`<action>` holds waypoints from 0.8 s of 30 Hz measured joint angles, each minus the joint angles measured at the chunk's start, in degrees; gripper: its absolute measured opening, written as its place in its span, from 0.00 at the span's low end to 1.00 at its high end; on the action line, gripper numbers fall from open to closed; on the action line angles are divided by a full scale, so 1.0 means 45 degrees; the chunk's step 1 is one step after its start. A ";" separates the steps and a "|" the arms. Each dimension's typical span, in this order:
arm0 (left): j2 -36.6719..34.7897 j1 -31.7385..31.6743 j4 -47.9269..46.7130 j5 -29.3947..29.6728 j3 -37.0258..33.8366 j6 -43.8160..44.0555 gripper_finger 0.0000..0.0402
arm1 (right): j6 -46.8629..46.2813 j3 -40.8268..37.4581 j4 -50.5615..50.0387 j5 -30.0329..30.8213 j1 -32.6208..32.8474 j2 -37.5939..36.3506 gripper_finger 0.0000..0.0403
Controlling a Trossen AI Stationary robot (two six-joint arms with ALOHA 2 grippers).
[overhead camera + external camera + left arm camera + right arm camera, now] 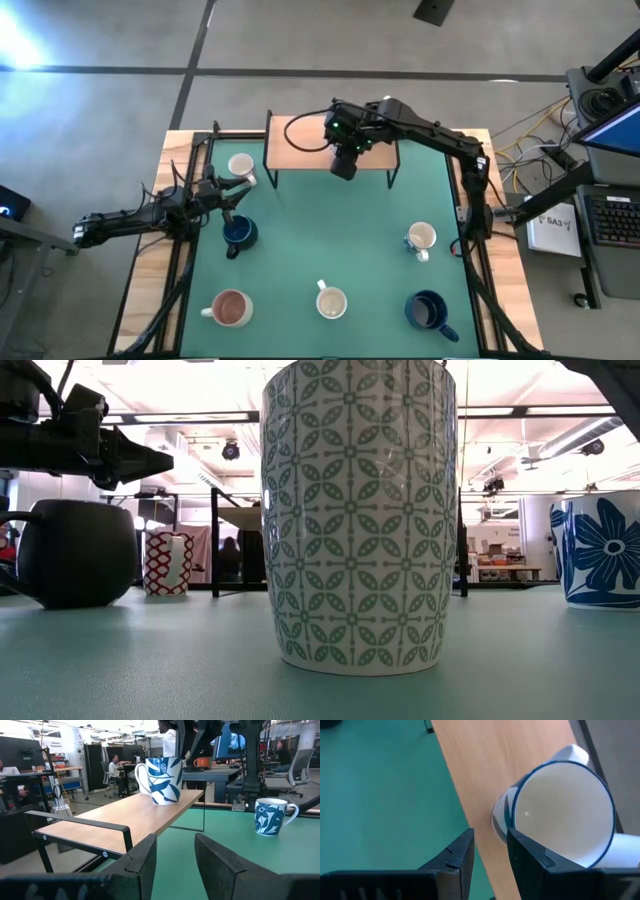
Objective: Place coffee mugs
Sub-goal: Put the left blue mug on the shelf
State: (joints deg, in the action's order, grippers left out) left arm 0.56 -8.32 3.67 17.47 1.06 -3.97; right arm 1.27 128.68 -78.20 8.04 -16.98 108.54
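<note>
A white mug with a blue leaf pattern (162, 780) stands upright on the wooden shelf (300, 150) at the table's far side. My right gripper (490, 837) hangs over it (345, 160), open by a narrow gap with wood, a strip of green mat and the edge of the mug's wall showing between the fingers. My left gripper (175, 842) is open and empty near the left edge (232, 192), between a white mug (241, 165) and a dark blue mug (238, 232). On the mat stand a pink-brown-inside mug (231, 308), a cream patterned mug (331, 302), another dark blue mug (427, 310) and a blue-flowered mug (422, 238). My right gripper comes from above, pointing down, over the leaf-pattern mug. One finger (530, 860) shows in front of the mug's outer wall (502, 817), below the rim. I cannot tell whether it touches. The mug rests with its base on the shelf.
The shelf has thin black legs (268, 165) and takes up the far middle of the green mat (340, 230). The low view is filled by the cream mug's green pattern (358, 515), with the dark mug (75, 550) at its left. People sit at desks beyond the table.
</note>
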 joint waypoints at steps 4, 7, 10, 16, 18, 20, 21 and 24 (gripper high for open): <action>-0.0004 0.0004 0.0002 -0.0004 0.0001 0.0000 0.29 | 0.0205 -0.0004 0.0132 0.0217 -0.0003 0.0077 0.27; 0.0000 0.0000 0.0001 -0.0001 0.0004 0.0000 0.29 | 0.0218 -0.0005 0.0129 0.0217 -0.0003 0.0056 0.27; 0.0000 0.0002 0.0002 -0.0005 0.0000 0.0000 0.29 | 0.0215 0.0064 0.0095 0.0225 0.0026 0.0027 0.27; -0.0001 0.0001 0.0002 -0.0004 0.0000 0.0000 0.29 | 0.0313 0.0228 0.0210 0.0256 0.0021 -0.0020 0.27; 0.0000 0.0005 0.0002 0.0000 0.0005 0.0000 0.29 | 0.0475 0.0228 0.0210 0.0256 0.0021 -0.0020 0.27; 0.0000 0.0005 0.0002 0.0000 0.0000 0.0000 0.29 | 0.0535 0.0228 0.0215 0.0350 0.0021 -0.0020 0.27; 0.0000 0.0005 0.0001 0.0000 0.0000 0.0000 0.29 | 0.0550 0.0228 0.0215 0.0581 0.0019 -0.0020 0.27; -0.0001 0.0003 0.0000 -0.0002 0.0000 0.0000 0.29 | 0.0850 0.0228 0.0213 0.1545 0.0021 -0.0020 0.27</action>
State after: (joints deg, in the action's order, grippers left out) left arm 0.55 -8.30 3.68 17.46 1.06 -3.97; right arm 5.09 129.71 -77.24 14.99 -16.88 108.44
